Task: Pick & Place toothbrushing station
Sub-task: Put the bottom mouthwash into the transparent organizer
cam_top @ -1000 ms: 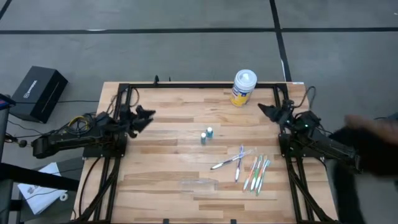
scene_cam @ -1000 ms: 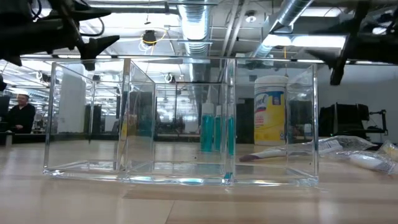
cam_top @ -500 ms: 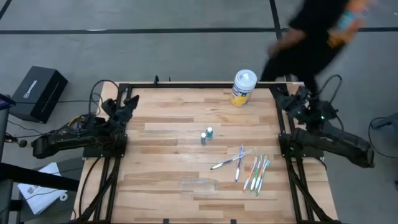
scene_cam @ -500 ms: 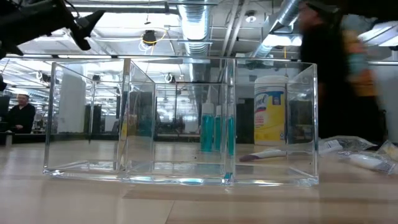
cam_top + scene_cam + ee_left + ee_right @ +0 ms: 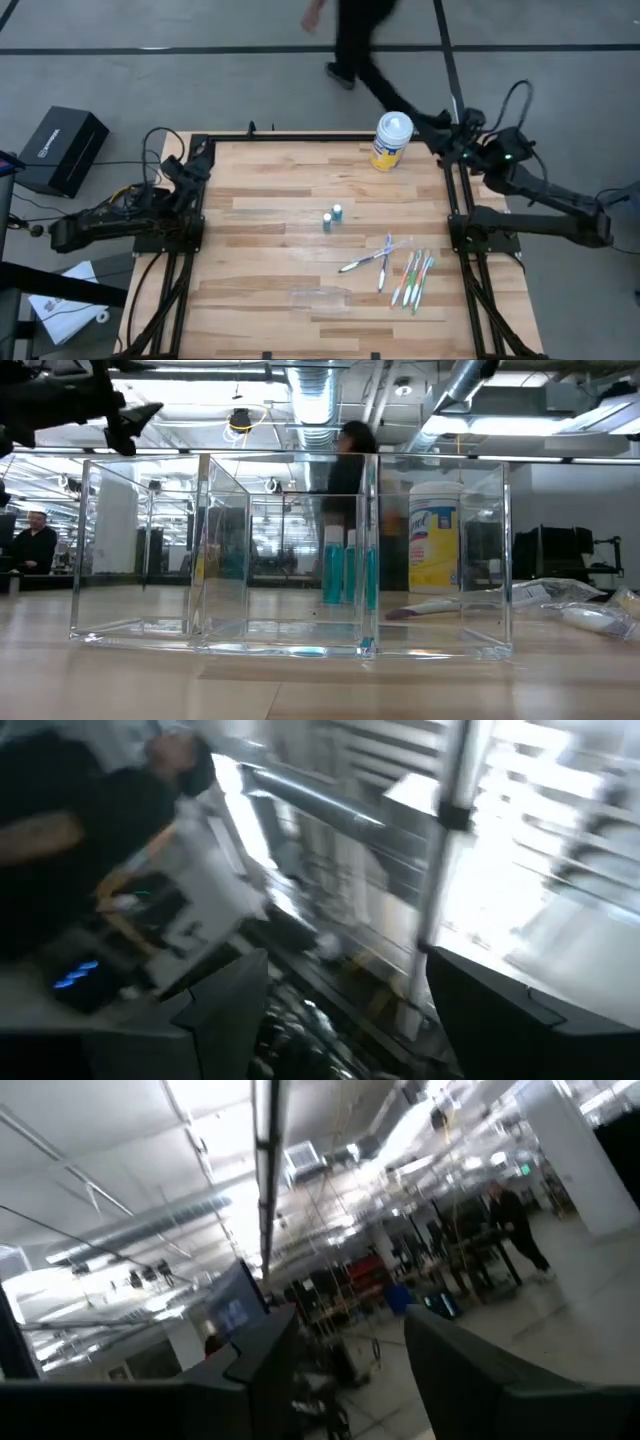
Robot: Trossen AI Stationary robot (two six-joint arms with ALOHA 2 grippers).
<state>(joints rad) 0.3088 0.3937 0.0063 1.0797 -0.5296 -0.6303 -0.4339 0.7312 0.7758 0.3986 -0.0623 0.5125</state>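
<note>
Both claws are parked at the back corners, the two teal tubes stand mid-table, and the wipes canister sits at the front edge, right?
Not the canister. In the high view the wipes canister stands at the back edge of the table, not the front. The rest holds: tubes mid-table, left claw and right claw at the back corners.

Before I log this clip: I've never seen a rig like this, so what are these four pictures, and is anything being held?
Two dark robot arms work at a wooden table. One camera looks straight down, one sits at table height, and one rides on each wrist. From above, the left gripper and right gripper are both raised at the far corners, jaws apart, holding nothing. Their wrist cameras see only the room. On the table lie the toothbrushes, two small teal-and-white tubes, a wipes canister and a clear plastic box, the latter plain only in the low view. A person walks past behind.
</note>
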